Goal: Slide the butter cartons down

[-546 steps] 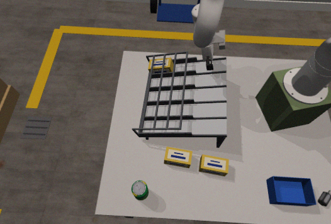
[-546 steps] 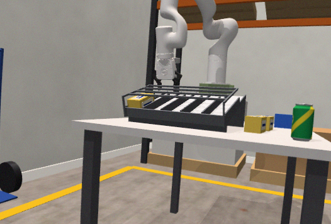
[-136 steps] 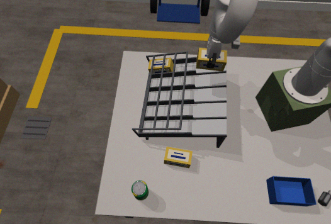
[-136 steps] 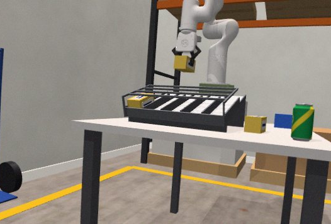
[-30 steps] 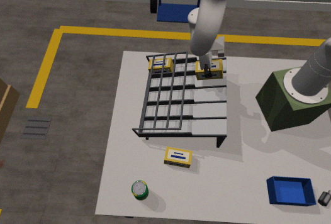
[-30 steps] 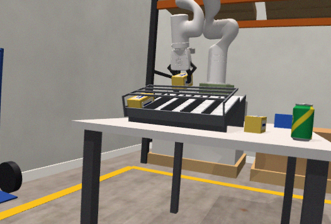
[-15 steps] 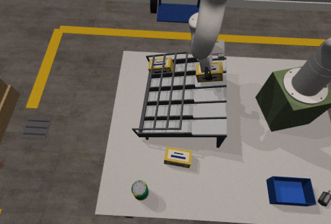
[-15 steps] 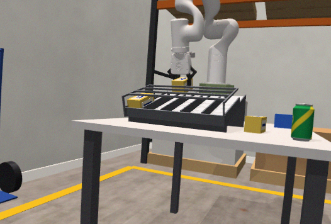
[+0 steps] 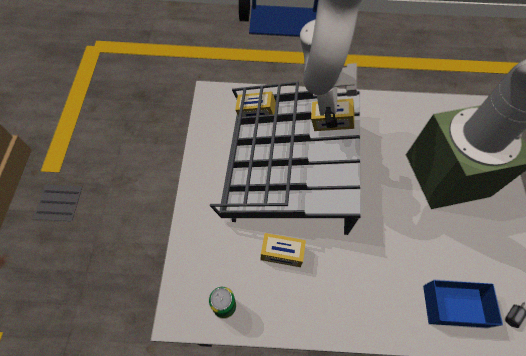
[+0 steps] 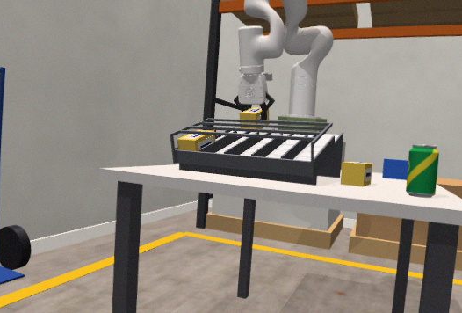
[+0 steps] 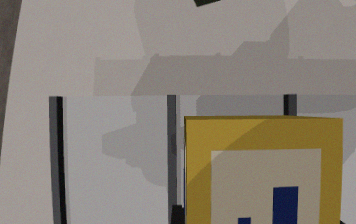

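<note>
My gripper (image 9: 330, 118) (image 10: 255, 112) (image 11: 261, 217) is shut on a yellow butter carton (image 9: 346, 121) (image 10: 248, 118) (image 11: 225, 135). It holds the carton above the high, open end of the sloped shelf (image 9: 264, 214) (image 10: 245, 164) (image 11: 115, 195), around the two lanes farthest from the loose carton. The exact lane below is hard to tell. A second butter carton (image 9: 267, 105) (image 10: 188, 143) sits in the farthest lane, at the bottom stop under the bars. A third butter carton (image 9: 283, 248) (image 10: 354, 173) lies on the table beside the shelf. The other lanes hold no carton.
Grey bars (image 9: 270, 169) (image 10: 271, 128) cover the low part of the shelf. A green can (image 9: 222, 301) (image 10: 422, 171) stands near the table's edge. A blue bin (image 9: 462, 304) (image 10: 394, 169) and a small dark object (image 9: 516, 316) are at the near right in the top view.
</note>
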